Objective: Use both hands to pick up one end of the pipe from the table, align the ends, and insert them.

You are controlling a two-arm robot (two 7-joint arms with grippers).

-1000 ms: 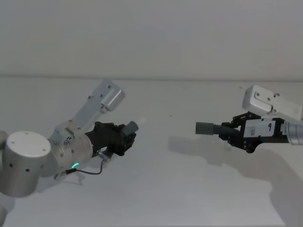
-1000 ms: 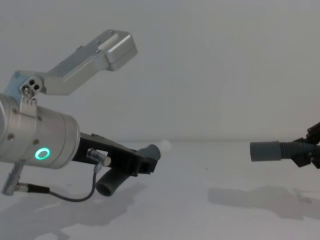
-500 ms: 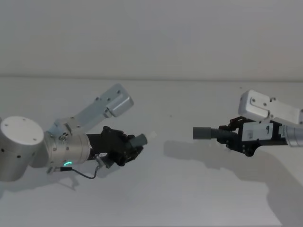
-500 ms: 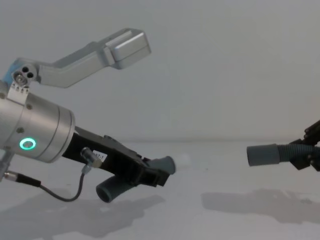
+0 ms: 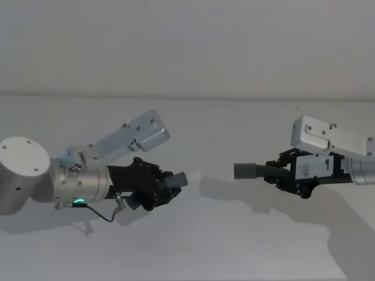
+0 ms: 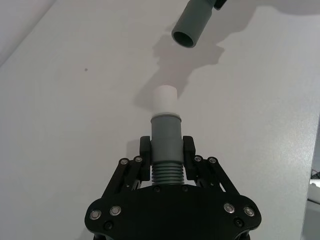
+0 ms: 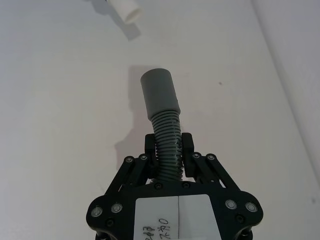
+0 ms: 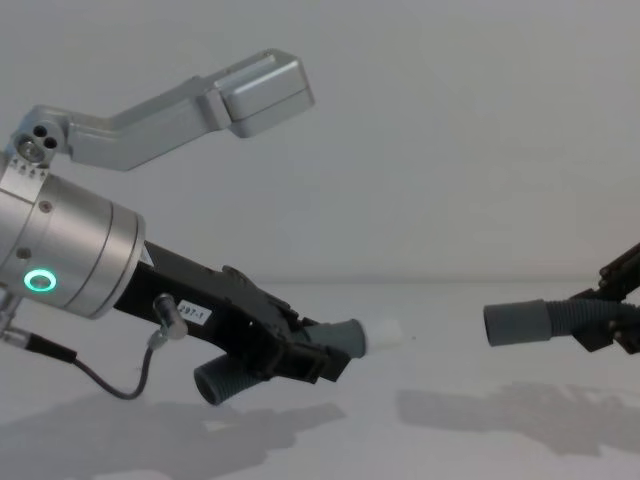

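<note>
Pipe (image 5: 176, 181) in two pieces, both held clear of the bench (image 5: 193, 252). Head view: the left pincer (image 5: 157, 188) is clamped on the short tube (image 5: 173, 182), whose whitish tip (image 5: 192, 175) points across at the cuff (image 5: 244, 170) of the long hose (image 5: 267, 171). The right pincer (image 5: 282, 174) is clamped on the ribbed part of the hose just behind the cuff. An open gap separates the two ends. Left wrist view: the pincer grips the tube on its smooth collar, and the cuff's open mouth lies ahead of the tip but off the tube's axis and at an angle to it. Right wrist view: the tip likewise sits to one side of the line along which the cuff points. Chest view: tip and cuff hang at nearly the same height, the tube sloping slightly upward toward its tip and the cuff close to level. The step in hand is judged to be alignment. It is done best by removing the sideways offset and the angle first, then advancing along one shared axis, since the narrow tip would otherwise catch on the cuff's rim. Compared with one second earlier, the left arm has swung the tip round to face the cuff, the right arm has carried the cuff inward, and the gap has narrowed.
</note>
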